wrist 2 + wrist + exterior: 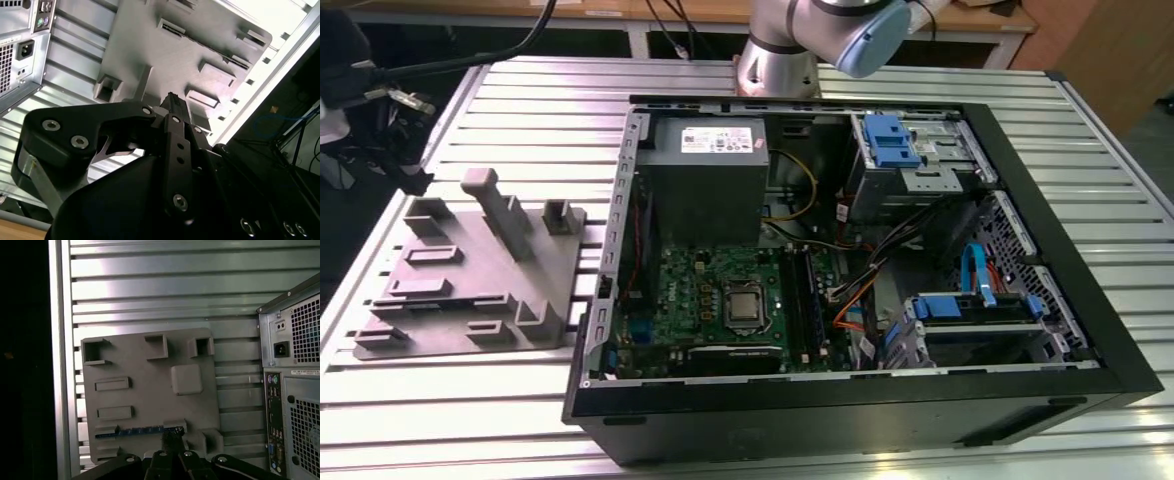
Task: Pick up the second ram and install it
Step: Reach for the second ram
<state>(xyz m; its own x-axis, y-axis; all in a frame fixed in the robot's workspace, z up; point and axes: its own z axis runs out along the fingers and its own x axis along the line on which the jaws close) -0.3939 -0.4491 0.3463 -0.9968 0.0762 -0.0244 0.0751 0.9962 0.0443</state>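
Slatted metal table [150, 290], one grey tray [145, 405] holding one ram [135, 431], tool [172, 439] closed, empty

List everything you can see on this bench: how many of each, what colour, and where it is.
Second ram: one, dark blue-green, lying in a slot of the fixture tray.
Fixture tray: one, grey, on the table, at the exterior view's left of the case.
Computer case: one, black, lying open on the table.
Power supply: one, grey, inside the case.
Motherboard: one, green, with a silver CPU, inside the case.
Drive brackets: two, blue, inside the case at the exterior view's right; the other is nearer the camera.
Table: one, silver, slatted.
Robot arm: one, silver with a blue cap, behind the case.
End effector: one, black, above the tray, close to the ram's end.
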